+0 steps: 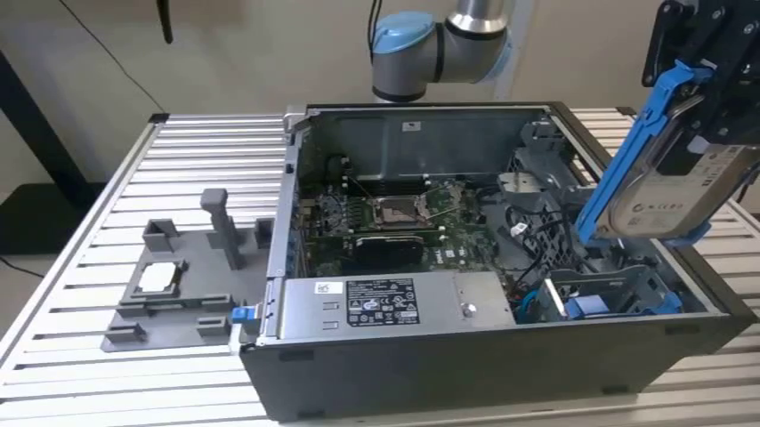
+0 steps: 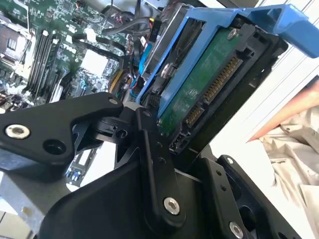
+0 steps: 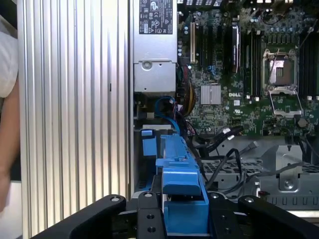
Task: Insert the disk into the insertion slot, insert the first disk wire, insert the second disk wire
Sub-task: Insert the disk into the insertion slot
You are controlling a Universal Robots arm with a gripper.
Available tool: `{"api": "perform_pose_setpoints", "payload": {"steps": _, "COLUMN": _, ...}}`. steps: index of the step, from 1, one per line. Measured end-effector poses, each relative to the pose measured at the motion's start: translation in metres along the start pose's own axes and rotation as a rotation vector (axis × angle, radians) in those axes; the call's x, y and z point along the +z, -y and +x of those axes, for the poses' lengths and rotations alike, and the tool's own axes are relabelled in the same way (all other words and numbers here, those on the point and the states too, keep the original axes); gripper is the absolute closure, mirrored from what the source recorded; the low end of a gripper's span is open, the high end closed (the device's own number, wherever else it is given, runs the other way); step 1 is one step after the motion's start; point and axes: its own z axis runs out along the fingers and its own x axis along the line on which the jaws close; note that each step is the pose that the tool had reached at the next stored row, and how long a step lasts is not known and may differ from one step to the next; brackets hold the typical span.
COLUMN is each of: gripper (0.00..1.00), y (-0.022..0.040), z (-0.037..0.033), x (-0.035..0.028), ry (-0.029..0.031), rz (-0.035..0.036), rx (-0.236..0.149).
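Note:
My gripper point(image 1: 703, 107) is shut on the disk point(image 1: 671, 200), a silver-grey drive in a bright blue carrier. It hangs tilted, nearly on edge, above the open black computer case's end at the exterior view's right. The insertion slot point(image 1: 647, 280), a grey metal cage, lies just below the disk's lower end, apart from it. Another blue-tabbed carrier point(image 1: 590, 307) sits inside that cage. In the second wrist view the disk point(image 2: 199, 84) shows its green circuit board and connectors between black fingers point(image 2: 154, 164). In the first wrist view the blue carrier point(image 3: 182, 184) rises from the gripper point(image 3: 182, 216).
A labelled silver power-supply box point(image 1: 380, 302) fills the case's front. The motherboard point(image 1: 398, 218) and loose black cables point(image 1: 535, 236) lie inside. A grey fixture point(image 1: 178, 276) stands on the slatted table at the exterior view's left. A person's arm point(image 3: 7, 124) is beside the table.

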Motion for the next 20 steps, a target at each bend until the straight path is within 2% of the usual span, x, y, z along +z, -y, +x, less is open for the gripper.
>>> {"api": "perform_pose_setpoints", "payload": {"steps": 3, "gripper": 0.67, "y": 0.0002, "z": 0.0002, "x": 0.0020, "ry": -0.0004, "rz": 0.0001, "rx": 0.000}}
{"api": "perform_pose_setpoints", "payload": {"steps": 13, "gripper": 0.67, "y": 0.0009, "z": 0.0022, "x": 0.0192, "ry": -0.0003, "rz": 0.0016, "rx": 0.000}}
{"api": "perform_pose_setpoints", "payload": {"steps": 20, "gripper": 0.67, "y": 0.0013, "z": 0.0024, "x": 0.0278, "ry": -0.0002, "rz": 0.0016, "rx": -0.001}}
